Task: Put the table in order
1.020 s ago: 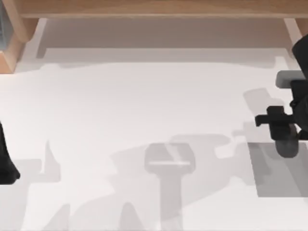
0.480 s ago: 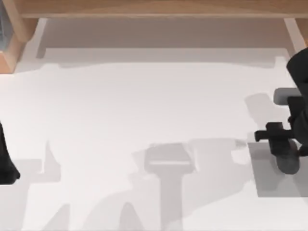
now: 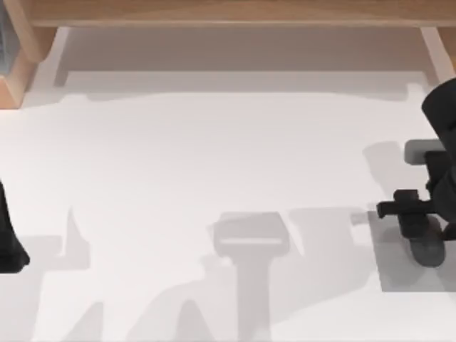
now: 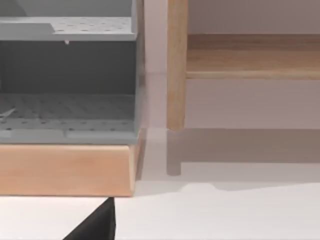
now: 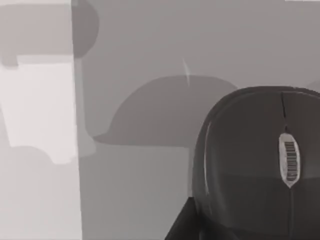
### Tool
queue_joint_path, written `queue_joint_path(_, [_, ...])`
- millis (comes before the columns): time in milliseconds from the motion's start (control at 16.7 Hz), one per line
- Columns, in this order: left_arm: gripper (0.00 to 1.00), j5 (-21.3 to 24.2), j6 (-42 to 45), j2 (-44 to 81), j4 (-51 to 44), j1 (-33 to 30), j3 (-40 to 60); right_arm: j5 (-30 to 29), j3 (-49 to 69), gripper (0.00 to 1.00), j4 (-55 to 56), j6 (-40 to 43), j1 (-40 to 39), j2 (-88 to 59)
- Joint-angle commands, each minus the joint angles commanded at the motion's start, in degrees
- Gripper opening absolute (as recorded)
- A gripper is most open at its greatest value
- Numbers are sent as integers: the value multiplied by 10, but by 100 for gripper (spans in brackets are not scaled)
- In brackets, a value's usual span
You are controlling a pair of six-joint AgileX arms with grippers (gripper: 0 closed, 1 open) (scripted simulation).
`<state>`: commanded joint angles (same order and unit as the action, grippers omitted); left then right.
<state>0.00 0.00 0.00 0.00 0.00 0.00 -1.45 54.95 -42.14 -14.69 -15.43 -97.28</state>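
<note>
The right gripper (image 3: 412, 222) hangs over a grey mat (image 3: 388, 274) at the table's (image 3: 214, 157) right edge, carrying a dark mouse (image 5: 260, 165); how its fingers sit, I cannot tell; no writing readable; the left arm (image 3: 8, 239) sits parked at the left; a wooden shelf (image 3: 228, 13) runs along the far side.

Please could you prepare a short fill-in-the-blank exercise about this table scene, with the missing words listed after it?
1. The dark computer mouse is over a flat ____ rectangular mat.
2. The mat lies at the ____ side of the large white table in the top view.
3. The light ____ shelf frame runs along the table's far edge.
4. The left arm sits at the table's ____ edge.

Missing words: grey; right; wooden; left
</note>
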Motion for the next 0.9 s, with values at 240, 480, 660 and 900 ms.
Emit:
queue_joint_path(240, [100,0,0,0,0,0,0,0,0,45,0,0,0,0])
queue_joint_path(480, [100,0,0,0,0,0,0,0,0,75,0,0,0,0])
queue_joint_path(660, [100,0,0,0,0,0,0,0,0,98,0,0,0,0])
queue_joint_path(900, [100,0,0,0,0,0,0,0,0,100,0,0,0,0])
